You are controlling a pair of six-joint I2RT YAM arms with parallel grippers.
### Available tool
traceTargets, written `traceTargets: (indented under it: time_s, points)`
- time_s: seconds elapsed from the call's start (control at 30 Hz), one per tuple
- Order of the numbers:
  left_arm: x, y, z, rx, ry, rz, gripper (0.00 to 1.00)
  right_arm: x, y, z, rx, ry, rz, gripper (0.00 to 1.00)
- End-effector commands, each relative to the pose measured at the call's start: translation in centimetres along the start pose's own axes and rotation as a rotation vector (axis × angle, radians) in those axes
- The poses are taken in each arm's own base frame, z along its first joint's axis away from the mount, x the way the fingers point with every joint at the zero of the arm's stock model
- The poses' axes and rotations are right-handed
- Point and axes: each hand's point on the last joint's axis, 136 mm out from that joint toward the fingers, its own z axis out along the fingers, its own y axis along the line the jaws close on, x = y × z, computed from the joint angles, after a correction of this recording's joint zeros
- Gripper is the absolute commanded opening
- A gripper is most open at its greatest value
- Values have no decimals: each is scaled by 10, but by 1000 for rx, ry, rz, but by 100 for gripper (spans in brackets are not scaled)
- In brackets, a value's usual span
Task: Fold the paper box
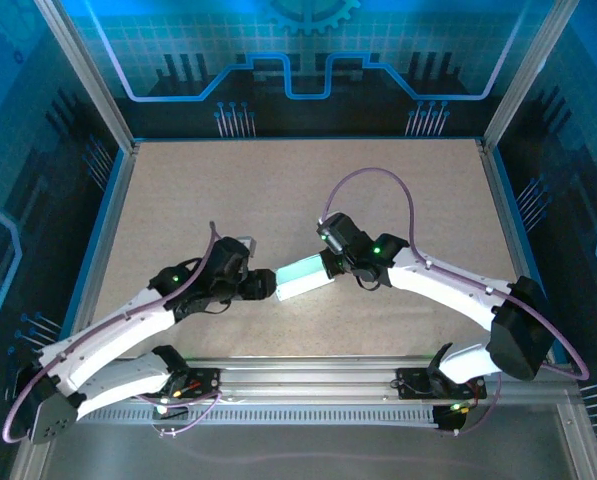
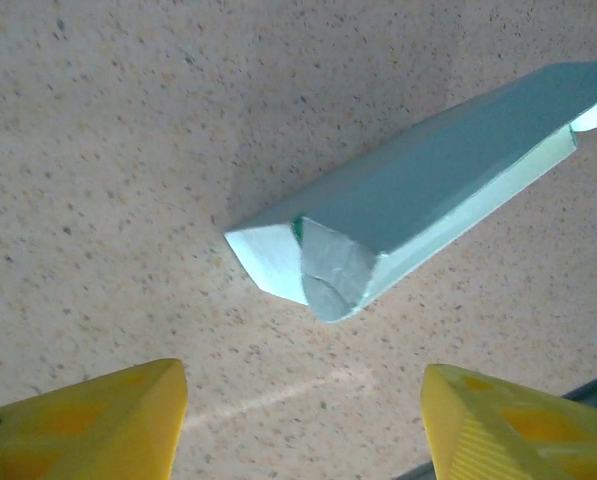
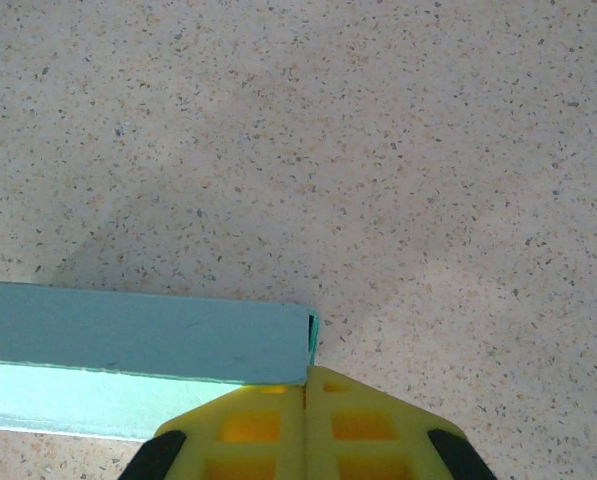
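While the right gripper pinches the box, the wide-open, empty left gripper should press the end flap squarely.

Speckled beige table, blue backdrop

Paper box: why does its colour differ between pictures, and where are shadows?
Top external view: the paper box looks pale mint, nearly washed out. Left wrist view: top face shaded teal, side lit paler, soft shadow on the table beside it. Right wrist view: same two tones, faint shadow on the table.
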Motion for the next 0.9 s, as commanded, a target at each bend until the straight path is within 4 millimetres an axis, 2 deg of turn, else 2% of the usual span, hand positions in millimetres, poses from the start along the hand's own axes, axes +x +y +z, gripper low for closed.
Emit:
traceTargets:
  time_s: [0.0, 0.37, 0.5, 0.87]
  points:
    - [5, -13, -4, -6, 77, -93, 58, -4, 7, -1, 1, -24, 13, 0]
    - [-7, -11, 17, -103, 84, -49, 28, -5, 10, -1, -7, -21, 15, 0]
    - [-10, -14, 23, -101, 84, -50, 26, -5, 9, -3, -6, -23, 15, 0]
    - [-12, -15, 29, -108, 82, -85, 10, -5, 10, -4, -7, -22, 9, 0]
